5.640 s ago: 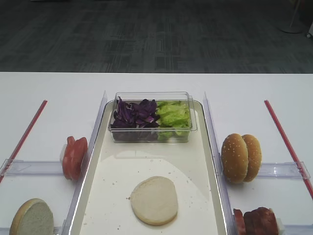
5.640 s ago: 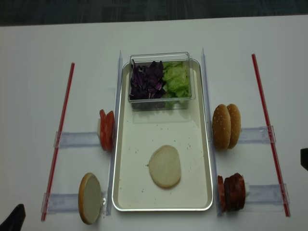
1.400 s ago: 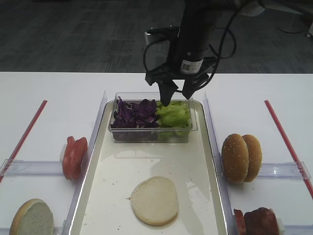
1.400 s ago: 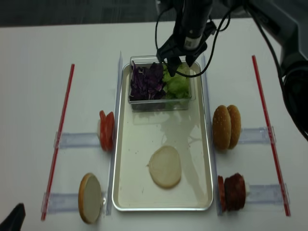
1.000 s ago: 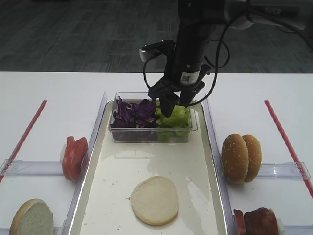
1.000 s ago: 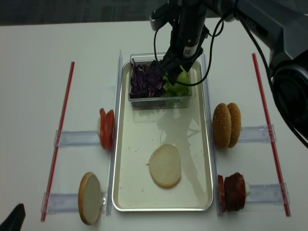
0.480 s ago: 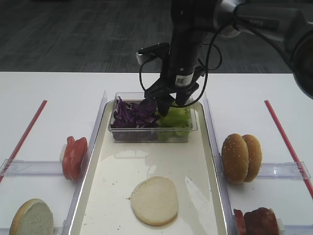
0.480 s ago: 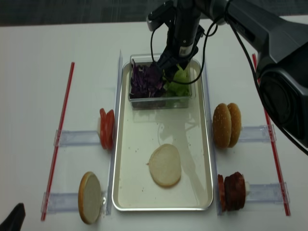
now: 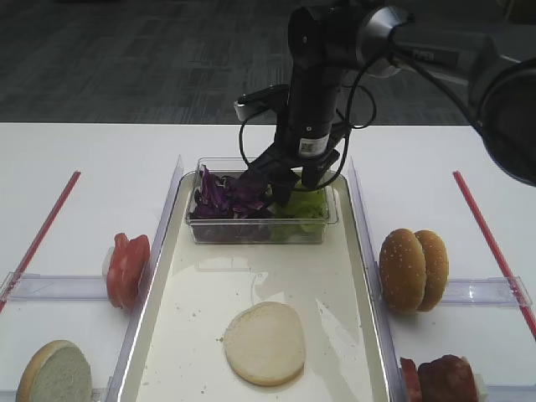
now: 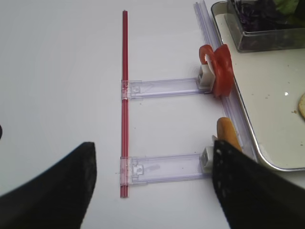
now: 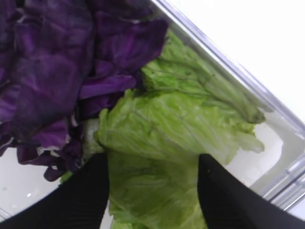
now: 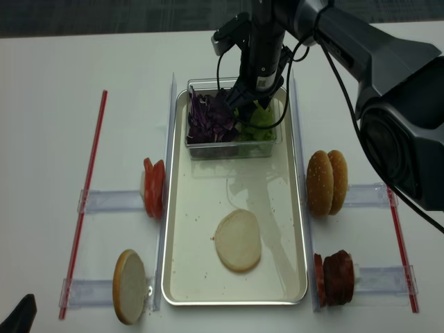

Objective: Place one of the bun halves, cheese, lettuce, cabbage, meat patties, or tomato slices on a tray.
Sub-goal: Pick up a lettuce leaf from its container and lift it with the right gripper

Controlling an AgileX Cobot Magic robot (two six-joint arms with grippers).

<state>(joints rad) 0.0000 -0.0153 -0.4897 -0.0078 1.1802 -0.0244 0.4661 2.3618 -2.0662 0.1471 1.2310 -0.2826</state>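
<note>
Green and frilly, the lettuce point(image 9: 303, 203) fills the right half of a clear box point(image 9: 261, 219) at the far end of the tray point(image 9: 344, 293), with purple cabbage point(image 9: 229, 192) beside it; the right gripper point(image 9: 287, 186) dips into the box over the line where the two meet. A pale bun half point(image 9: 264, 342) already lies on the tray.

From the right wrist, the two dark fingers point(image 11: 86, 195) stand wide apart, straddling a lettuce point(image 11: 162, 138) leaf, and nothing is clamped yet. The leaf looks light, soft and easily torn, so a gentle pinch on its thick folded middle should serve better than one on the thin edge.

From the left wrist, the left gripper point(image 10: 152, 183) hovers open and empty over the table point(image 10: 62, 71), to the left of the tray's near end.

The second overhead view agrees: the right gripper point(image 12: 244, 105) is down in the box.
</note>
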